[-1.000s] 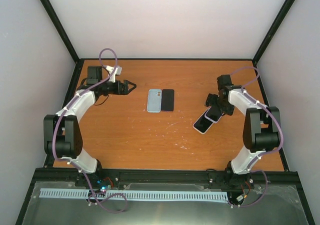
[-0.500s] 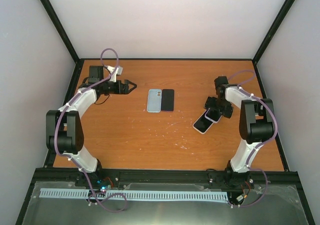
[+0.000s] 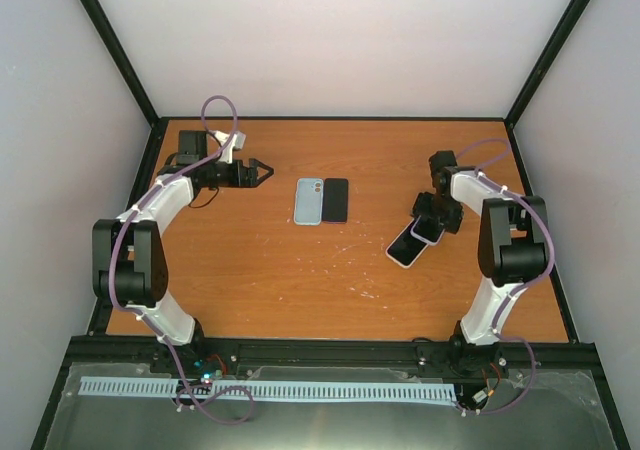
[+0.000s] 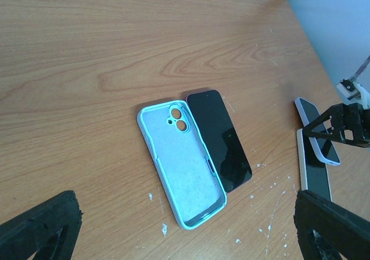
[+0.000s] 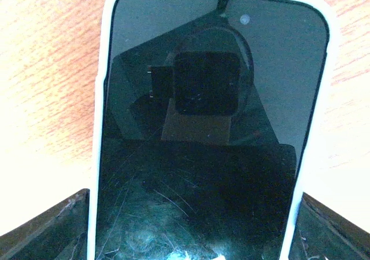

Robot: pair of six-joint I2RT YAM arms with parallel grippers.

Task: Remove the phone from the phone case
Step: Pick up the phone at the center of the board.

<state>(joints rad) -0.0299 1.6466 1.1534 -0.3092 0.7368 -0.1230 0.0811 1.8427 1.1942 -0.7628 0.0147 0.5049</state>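
Table [image 3: 250,270]; cased phone [image 5: 208,127] cut off between right fingers [image 5: 46,228].

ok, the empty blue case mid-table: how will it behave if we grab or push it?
Probably light and somewhat flexible: the blue case is an empty, thin-walled shell, open side up. Likely slides rather than tips, lying flat on the smooth table. A sideways push could carry the black phone close beside it along.
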